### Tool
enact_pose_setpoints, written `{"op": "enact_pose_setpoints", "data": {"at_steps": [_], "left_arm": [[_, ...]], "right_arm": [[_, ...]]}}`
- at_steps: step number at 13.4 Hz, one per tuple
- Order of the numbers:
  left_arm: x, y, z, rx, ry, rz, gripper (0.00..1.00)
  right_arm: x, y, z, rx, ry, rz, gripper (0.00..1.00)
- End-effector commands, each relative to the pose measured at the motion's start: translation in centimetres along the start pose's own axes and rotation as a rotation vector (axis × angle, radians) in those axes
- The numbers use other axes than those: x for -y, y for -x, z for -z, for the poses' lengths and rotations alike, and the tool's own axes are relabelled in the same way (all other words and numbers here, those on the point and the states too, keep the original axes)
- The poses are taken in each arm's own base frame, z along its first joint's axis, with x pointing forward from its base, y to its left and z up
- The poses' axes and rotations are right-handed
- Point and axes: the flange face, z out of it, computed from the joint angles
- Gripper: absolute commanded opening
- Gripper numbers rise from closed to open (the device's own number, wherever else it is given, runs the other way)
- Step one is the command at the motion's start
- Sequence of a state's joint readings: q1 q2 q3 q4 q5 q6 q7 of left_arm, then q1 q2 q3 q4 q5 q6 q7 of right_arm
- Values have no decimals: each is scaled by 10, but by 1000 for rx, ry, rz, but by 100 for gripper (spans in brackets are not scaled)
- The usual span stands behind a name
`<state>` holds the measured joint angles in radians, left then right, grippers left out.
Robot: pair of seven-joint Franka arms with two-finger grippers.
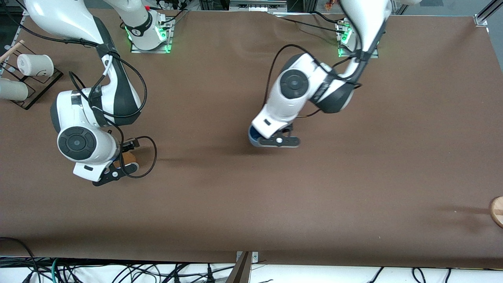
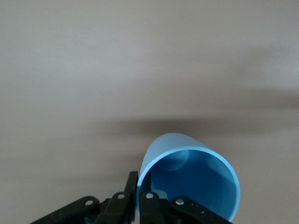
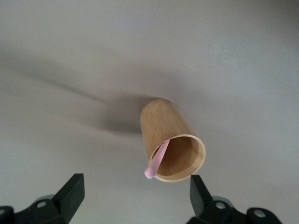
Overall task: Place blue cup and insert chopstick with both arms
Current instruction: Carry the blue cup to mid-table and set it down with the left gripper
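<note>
My left gripper (image 1: 279, 141) is shut on the rim of the blue cup (image 1: 253, 138) near the middle of the table. In the left wrist view one finger is inside the blue cup (image 2: 191, 177) and one outside, with the left gripper (image 2: 138, 186) pinching the wall. I cannot tell if the cup rests on the table. My right gripper (image 1: 118, 171) hangs open over a tan wooden cup (image 1: 129, 158) toward the right arm's end. In the right wrist view the right gripper (image 3: 134, 191) is empty above the wooden cup (image 3: 163, 126). The pink chopstick (image 3: 158, 161) leans in it, tip over the rim.
A black rack (image 1: 39, 84) with white cups (image 1: 35, 65) stands at the right arm's end of the table. A round wooden piece (image 1: 497, 210) lies at the table's edge at the left arm's end. The brown table top (image 1: 251, 204) stretches between the arms.
</note>
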<state>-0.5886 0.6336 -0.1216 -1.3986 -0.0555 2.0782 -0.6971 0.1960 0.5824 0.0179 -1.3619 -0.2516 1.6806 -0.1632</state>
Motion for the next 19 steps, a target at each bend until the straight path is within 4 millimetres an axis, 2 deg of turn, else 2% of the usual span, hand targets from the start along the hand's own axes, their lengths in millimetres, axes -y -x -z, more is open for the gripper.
{"op": "enact_pose_setpoints", "data": {"at_steps": [1, 3, 6, 8, 10, 12, 13, 14, 15, 16, 17, 19], "left_arm": [[-42, -4, -22, -18, 5, 55, 0], [-61, 4, -43, -19, 4, 81, 0], [-88, 16, -75, -15, 9, 115, 0], [-96, 19, -86, -34, 15, 128, 0], [-100, 25, -99, -33, 15, 147, 0], [-102, 25, -101, -35, 21, 156, 0], [-102, 25, -100, -36, 22, 161, 0], [-101, 23, -98, -35, 25, 173, 12], [-100, 23, -96, -34, 28, 176, 36], [-100, 22, -92, -36, 32, 177, 62], [-100, 21, -87, -38, 36, 177, 100], [-95, 15, -77, -35, 41, 182, 100]], "right_arm": [[-6, -4, 2, -2, 14, 12, 95], [-7, -5, -2, 4, 12, 4, 80], [-6, -9, -7, 2, 12, 2, 70], [-7, -12, -10, -11, 14, 4, 70], [-8, -13, -10, -19, 14, 3, 65], [-9, -15, -13, -22, 15, 6, 57], [-10, -15, -12, -23, 15, 5, 50], [-11, -14, -12, -22, 16, 4, 46], [-11, -14, -12, -17, 15, 5, 42], [-12, -13, -12, -15, 15, 6, 38], [-14, -12, -12, -12, 17, 2, 34], [-15, -11, -12, -14, 16, 3, 29]]}}
